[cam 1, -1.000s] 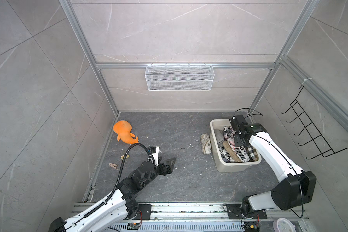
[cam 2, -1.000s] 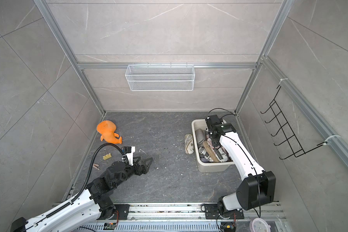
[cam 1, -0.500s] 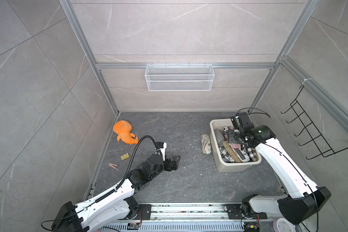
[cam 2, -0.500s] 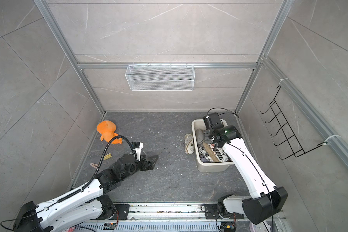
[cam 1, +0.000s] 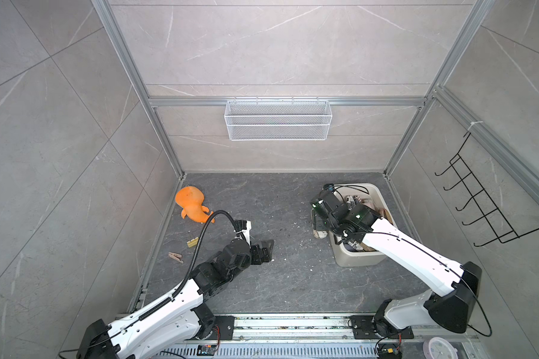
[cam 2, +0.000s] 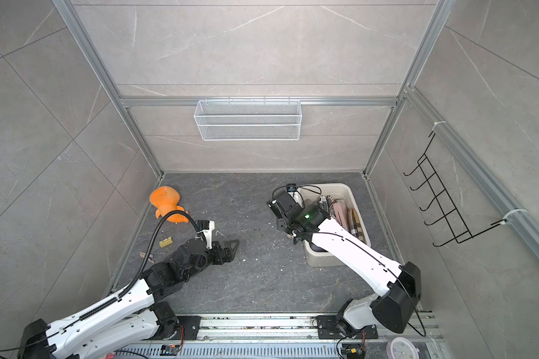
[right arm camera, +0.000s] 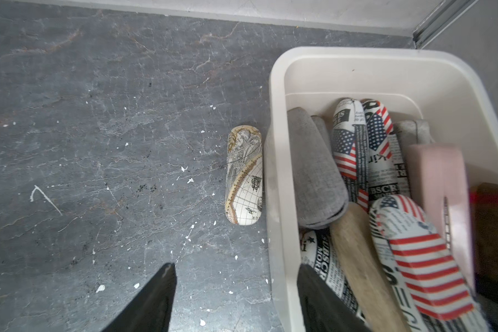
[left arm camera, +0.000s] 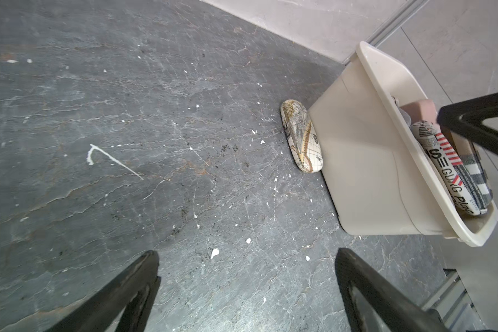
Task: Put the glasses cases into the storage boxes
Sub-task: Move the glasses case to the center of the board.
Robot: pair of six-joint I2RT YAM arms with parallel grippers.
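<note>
Top views: map-print case [cam 1: 320,232] on surface [cam 1: 293,279], just beside storage box [cam 1: 358,260], at its 9 o'clock side.
Left wrist: left end effector [left arm camera: 246,253] wide open, empty.
Right wrist: right end effector [right arm camera: 236,267] open, empty; other cases [right arm camera: 354,161] inside box.

Pale grey, marble-veined tile walls [cam 1: 277,46] close the space in on three sides, framed by aluminium posts [cam 1: 132,71]. A white wire mesh basket [cam 1: 277,124] hangs from the horizontal rail on the back wall. A black wire hook rack [cam 1: 479,202] is fixed to the right-hand wall. The floor [cam 1: 293,279] is dark grey veined stone, speckled with white flecks and scratches. The light is soft and even, and shadows are faint.
</note>
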